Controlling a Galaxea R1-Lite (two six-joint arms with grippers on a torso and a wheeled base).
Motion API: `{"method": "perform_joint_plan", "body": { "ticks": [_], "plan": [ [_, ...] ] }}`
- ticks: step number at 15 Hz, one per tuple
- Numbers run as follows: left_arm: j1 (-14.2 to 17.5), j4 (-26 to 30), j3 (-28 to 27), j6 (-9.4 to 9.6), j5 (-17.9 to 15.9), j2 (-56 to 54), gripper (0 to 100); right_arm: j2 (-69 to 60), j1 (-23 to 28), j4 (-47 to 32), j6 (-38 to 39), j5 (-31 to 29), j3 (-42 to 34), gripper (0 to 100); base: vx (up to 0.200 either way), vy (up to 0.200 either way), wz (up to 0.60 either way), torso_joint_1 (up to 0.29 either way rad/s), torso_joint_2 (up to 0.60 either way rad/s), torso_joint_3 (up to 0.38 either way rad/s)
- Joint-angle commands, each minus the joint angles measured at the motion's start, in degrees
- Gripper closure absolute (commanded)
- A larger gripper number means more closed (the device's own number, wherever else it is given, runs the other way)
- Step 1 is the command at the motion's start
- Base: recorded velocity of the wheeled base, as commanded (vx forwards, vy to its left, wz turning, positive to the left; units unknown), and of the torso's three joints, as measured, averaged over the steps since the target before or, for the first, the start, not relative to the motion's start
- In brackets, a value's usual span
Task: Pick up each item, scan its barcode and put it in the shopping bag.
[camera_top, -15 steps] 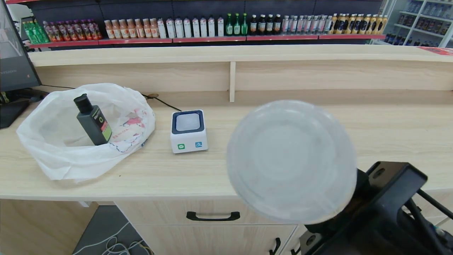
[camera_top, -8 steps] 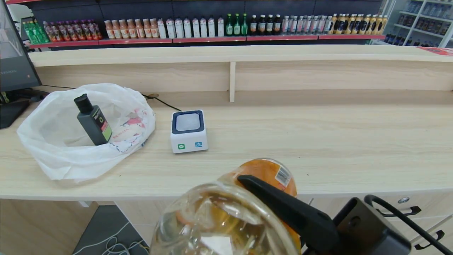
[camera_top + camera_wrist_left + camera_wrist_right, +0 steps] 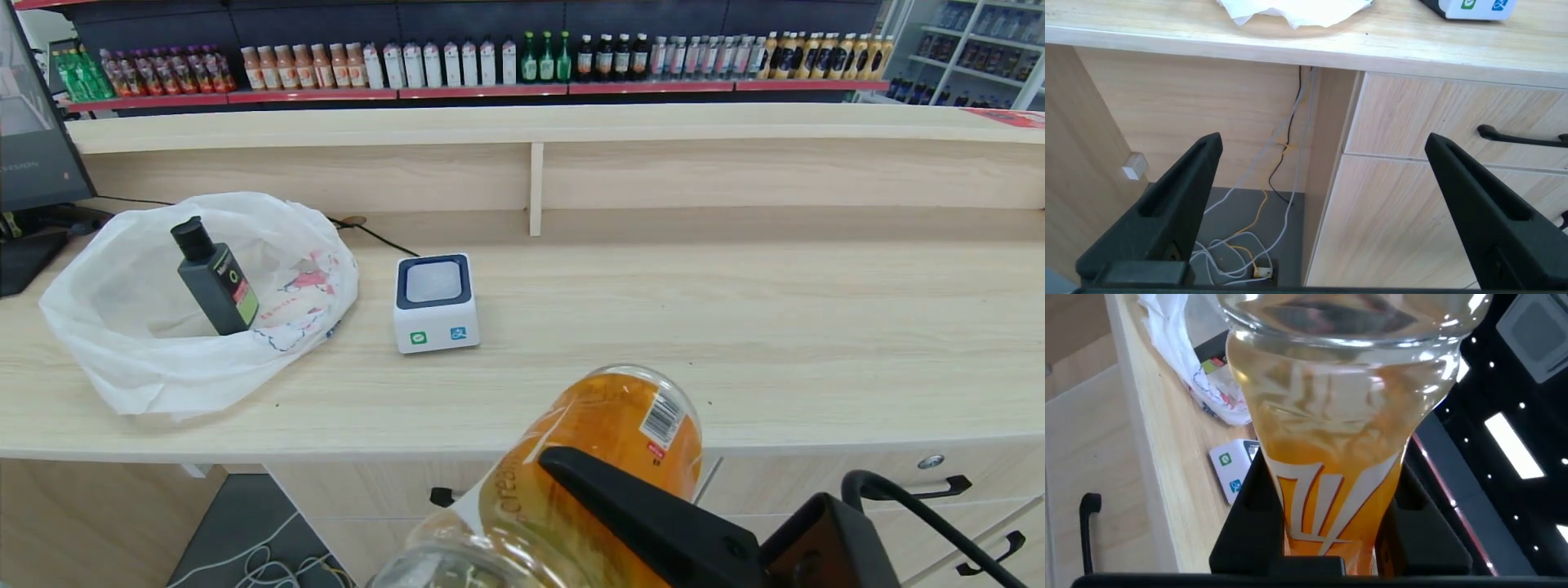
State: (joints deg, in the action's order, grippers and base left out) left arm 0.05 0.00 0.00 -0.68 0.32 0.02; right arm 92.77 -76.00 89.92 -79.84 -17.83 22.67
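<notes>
The right hand (image 3: 1327, 523) is gripping a clear bottle of orange drink (image 3: 596, 457), with one black finger (image 3: 620, 498) pressing along its side. The bottle is hanging tilted in the air at 6 o'clock in the head view, over the front edge of the bench (image 3: 735, 327). Its barcode (image 3: 661, 418) is facing upward. A white scanner (image 3: 435, 302) with a dark-framed top is sitting on the bench at about 10 o'clock from the bottle, well apart from it. At 9 o'clock, the white shopping bag (image 3: 122, 359) is lying open on the bench, and a dark bottle with a black cap (image 3: 214, 278) is standing inside it, leaning slightly. The left hand (image 3: 1331, 212) is hanging below the bench edge in front of the cabinet, its fingers spread wide and holding nothing, with a black drawer handle (image 3: 1523, 137) just beyond it.
</notes>
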Motion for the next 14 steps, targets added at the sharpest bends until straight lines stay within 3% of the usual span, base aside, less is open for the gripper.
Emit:
{"method": "perform_joint_plan", "body": {
  "ticks": [1, 14],
  "plan": [
    [0.0, 0.0, 0.0, -0.02, 0.0, 0.0, 0, 0.0, 0.0, 0.1, -1.7, 0.0, -0.3, 100, 0.0, 0.0, 0.0, 0.0, 0.0, 0.0],
    [0.0, 0.0, 0.0, -0.02, 0.0, 0.0, 0, 0.0, 0.0, 0.1, -8.0, -2.6, -0.2, 100, 0.0, 0.0, 0.0, 0.0, 0.0, 0.0]
  ]
}}
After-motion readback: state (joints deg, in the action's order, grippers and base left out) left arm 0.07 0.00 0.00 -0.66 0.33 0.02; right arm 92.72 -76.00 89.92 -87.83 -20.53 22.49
